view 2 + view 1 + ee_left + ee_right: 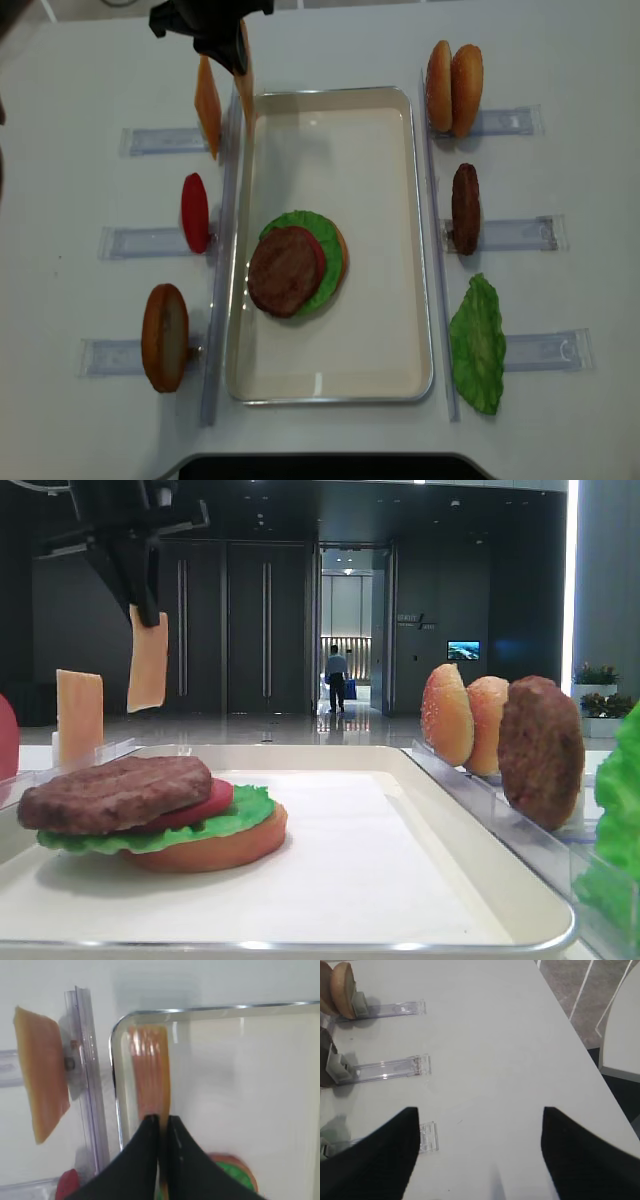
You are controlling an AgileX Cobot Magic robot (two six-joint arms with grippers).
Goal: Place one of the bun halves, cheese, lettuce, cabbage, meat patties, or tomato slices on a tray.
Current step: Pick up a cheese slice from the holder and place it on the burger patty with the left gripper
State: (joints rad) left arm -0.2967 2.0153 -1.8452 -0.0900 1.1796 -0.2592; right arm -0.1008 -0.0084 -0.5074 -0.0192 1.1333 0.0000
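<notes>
My left gripper [235,40] is shut on a pale orange cheese slice [244,75], which hangs edge-down over the far left corner of the cream tray [410,300]. In the left wrist view the black fingertips [152,1122] pinch the cheese [150,1072] just inside the tray rim [200,1009]. On the tray lies a stack: bun half, lettuce [330,262], tomato slice, meat patty [286,270] on top. My right gripper [479,1110] is open over bare table, nothing between its fingers.
Clear holders left of the tray carry a second cheese slice [207,105], a tomato slice [195,212] and a bun half [165,337]. Right of it stand two bun halves [452,87], a patty [465,207] and a lettuce leaf [478,343].
</notes>
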